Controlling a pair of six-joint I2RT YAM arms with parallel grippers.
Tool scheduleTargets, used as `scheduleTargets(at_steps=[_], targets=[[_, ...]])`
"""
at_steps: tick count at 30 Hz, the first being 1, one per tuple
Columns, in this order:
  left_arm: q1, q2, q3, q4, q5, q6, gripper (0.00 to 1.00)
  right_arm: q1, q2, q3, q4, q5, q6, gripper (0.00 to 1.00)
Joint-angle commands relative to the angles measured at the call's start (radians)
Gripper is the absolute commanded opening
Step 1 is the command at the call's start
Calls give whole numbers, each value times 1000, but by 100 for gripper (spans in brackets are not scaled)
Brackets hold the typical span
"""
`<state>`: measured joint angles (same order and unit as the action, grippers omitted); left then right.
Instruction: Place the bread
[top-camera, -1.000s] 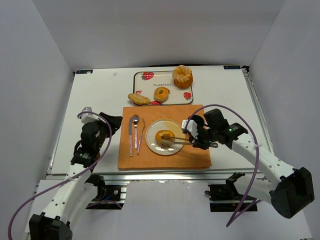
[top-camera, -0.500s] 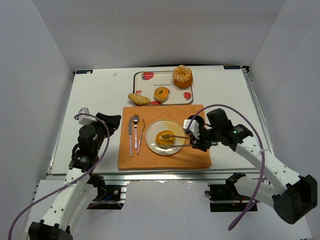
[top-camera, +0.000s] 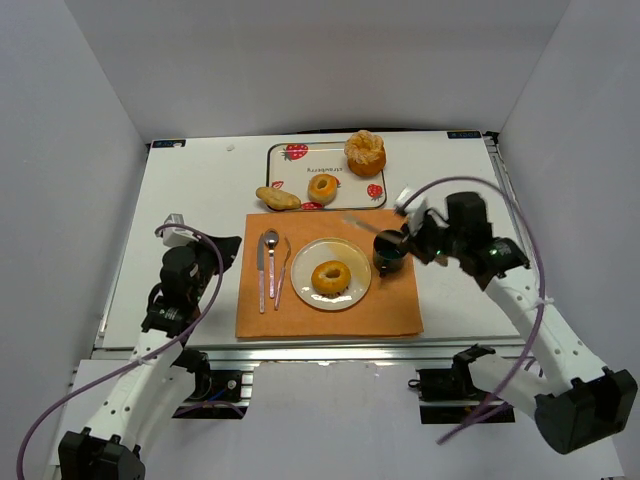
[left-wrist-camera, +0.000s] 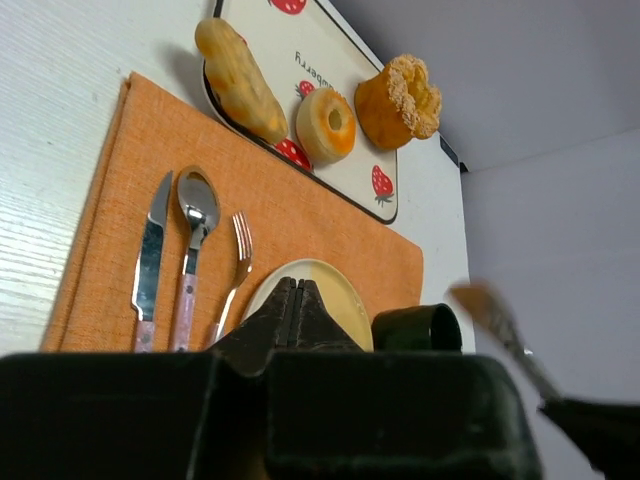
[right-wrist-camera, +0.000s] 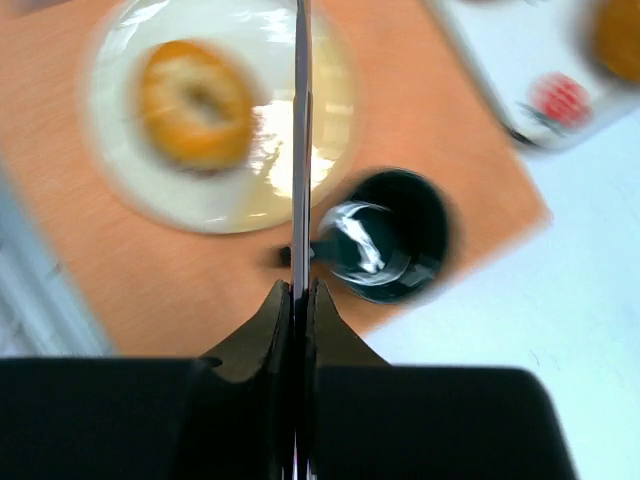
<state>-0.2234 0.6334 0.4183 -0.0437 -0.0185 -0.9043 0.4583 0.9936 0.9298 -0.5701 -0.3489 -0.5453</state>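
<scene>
The bread (top-camera: 330, 275), a small golden ring, lies flat in the middle of the pale plate (top-camera: 353, 291) with nothing touching it; the right wrist view shows the bread (right-wrist-camera: 195, 100) blurred on that plate (right-wrist-camera: 270, 170). My right gripper (top-camera: 408, 238) hovers right of the plate, over the black cup (top-camera: 390, 252). It is shut on thin metal tongs (right-wrist-camera: 301, 150), whose tips are pressed together and point toward the plate. My left gripper (top-camera: 225, 244) sits left of the orange mat (top-camera: 380, 310), shut and empty (left-wrist-camera: 294, 285).
A strawberry tray (top-camera: 350, 190) at the back holds a second ring (top-camera: 322, 187), a ridged orange bun (top-camera: 365, 153) and an oblong roll (top-camera: 277, 198) at its left corner. Knife (top-camera: 261, 270), spoon (top-camera: 271, 258) and fork (top-camera: 283, 268) lie left of the plate.
The tongs have come off the bread, which stays on the plate. My right gripper drew back to the right with the tongs squeezed shut. My left gripper closed.
</scene>
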Motion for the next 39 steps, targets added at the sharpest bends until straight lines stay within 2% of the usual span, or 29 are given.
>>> scheduleTargets(at_steps=[1, 3, 5, 6, 7, 9, 10, 13, 15, 16, 18, 19, 23, 26, 33, 34, 36, 39], targets=[[4, 17, -1, 36, 63, 4, 0, -247, 39, 61, 185, 1, 221, 0], [2, 29, 5, 50, 87, 10, 0, -410, 92, 47, 229, -19, 249, 0], [4, 52, 8, 73, 106, 15, 3, -492, 131, 14, 293, 4, 252, 0], [2, 63, 5, 88, 120, 15, 9, -541, 178, -32, 320, 25, 254, 0], [2, 72, 5, 94, 141, 13, 25, -565, 207, -51, 331, 43, 249, 0], [1, 103, 7, 102, 169, 21, 40, -625, 291, -95, 387, 65, 255, 0], [-1, 112, 10, 99, 190, 24, 50, -644, 319, -106, 407, 65, 263, 0], [-17, 144, 23, 74, 216, 51, 62, -694, 407, -149, 487, 64, 268, 0], [-37, 169, 30, 62, 230, 68, 63, -707, 454, -164, 513, 62, 249, 1], [-48, 175, 31, 61, 235, 73, 64, -708, 470, -175, 516, 45, 237, 11], [-94, 195, 33, 59, 227, 85, 66, -707, 513, -181, 503, 31, 190, 26], [-114, 203, 36, 56, 215, 90, 66, -708, 530, -180, 480, 24, 174, 37], [-262, 267, 63, 50, 129, 137, 69, -711, 594, -166, 418, 34, 105, 53], [-324, 334, 108, 1, 95, 176, 70, -718, 573, -172, 421, 28, 82, 68], [-395, 394, 174, -74, 37, 289, 70, -721, 473, -39, 313, 73, 114, 76], [-398, 393, 175, -70, 37, 301, 70, -721, 464, -14, 297, 77, 113, 89], [-410, 394, 174, -44, 41, 334, 70, -721, 444, 55, 279, 106, 140, 89], [-433, 414, 188, -15, 51, 387, 70, -718, 433, 113, 283, 70, 169, 89]])
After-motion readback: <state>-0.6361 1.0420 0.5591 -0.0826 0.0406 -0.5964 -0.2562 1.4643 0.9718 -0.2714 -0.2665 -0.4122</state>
